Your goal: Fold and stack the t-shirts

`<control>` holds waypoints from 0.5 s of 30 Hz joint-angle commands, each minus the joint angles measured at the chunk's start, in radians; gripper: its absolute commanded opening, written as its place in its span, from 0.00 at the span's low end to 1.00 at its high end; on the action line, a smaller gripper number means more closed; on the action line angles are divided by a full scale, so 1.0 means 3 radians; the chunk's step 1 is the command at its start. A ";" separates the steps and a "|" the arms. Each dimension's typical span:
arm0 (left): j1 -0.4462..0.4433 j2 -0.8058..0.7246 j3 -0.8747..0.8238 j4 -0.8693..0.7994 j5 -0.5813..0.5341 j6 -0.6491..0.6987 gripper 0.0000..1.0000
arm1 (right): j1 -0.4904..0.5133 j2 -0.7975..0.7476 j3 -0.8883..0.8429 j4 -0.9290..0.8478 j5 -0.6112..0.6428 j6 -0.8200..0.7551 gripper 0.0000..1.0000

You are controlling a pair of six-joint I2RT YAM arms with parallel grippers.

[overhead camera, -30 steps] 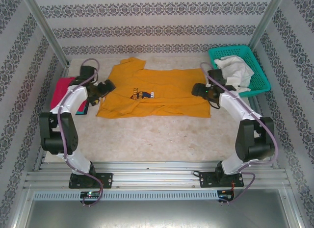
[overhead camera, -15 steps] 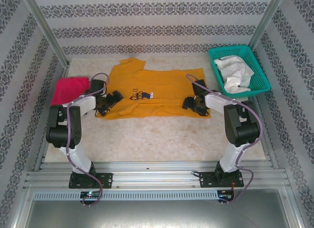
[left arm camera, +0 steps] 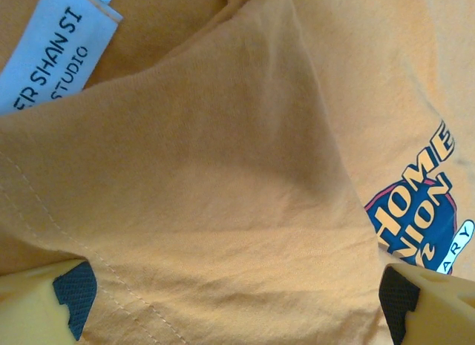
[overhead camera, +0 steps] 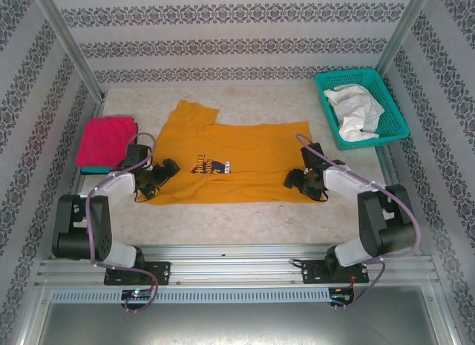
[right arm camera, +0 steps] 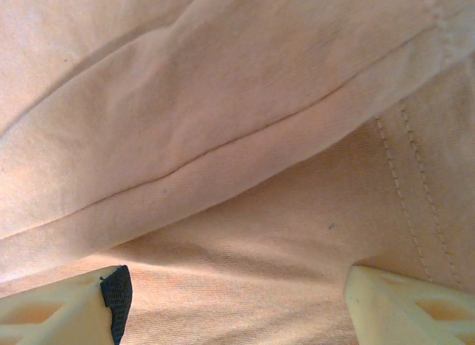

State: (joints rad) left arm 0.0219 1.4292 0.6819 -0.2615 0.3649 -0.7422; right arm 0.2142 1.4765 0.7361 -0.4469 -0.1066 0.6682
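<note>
**Left side.** A magenta t-shirt lies folded square at the far-left edge of the worktop, with a teal edge showing under its near side. I judge this to be the stack, kept out of the folding area.

**Left tool**. The jaws are wide apart and low over the left end of the cloth, gripping nothing. Its wrist view shows both pads straddling a soft ridge of fabric, with a white label beyond.

**Centre.** The mustard-orange t-shirt lies spread lengthwise across the worktop, chest logo facing up and one sleeve pointing to the far side. Its near side is already folded over.

**Right tool**. The jaws are parted over the right end, and the wrist view shows a stitched hem fold between the fingers. No pinch is evident. With one tool at each near corner, I judge that both ends are to be taken together so the fold stays even.

**Right side.** A teal lattice basket stands at the far-right corner, well apart from the shirt. It holds a crumpled white cloth, which lies loose and unsorted.
</note>
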 commanded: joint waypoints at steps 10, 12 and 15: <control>-0.0012 -0.0396 0.0499 -0.0536 -0.0190 -0.0273 1.00 | 0.0050 -0.0274 0.0331 0.0000 -0.0035 -0.0248 0.78; -0.0012 -0.0107 0.0876 -0.0537 -0.0267 -0.0154 1.00 | 0.0071 -0.0146 0.0504 0.0080 -0.0062 -0.0271 0.78; -0.0011 0.0384 0.1483 -0.0630 -0.0436 0.0006 1.00 | 0.0115 0.0001 0.0680 0.0198 -0.0122 -0.0259 0.78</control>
State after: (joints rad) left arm 0.0208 1.4368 0.9947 -0.4515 0.3019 -0.7826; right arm 0.2302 1.4349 0.8833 -0.4397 -0.1215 0.6174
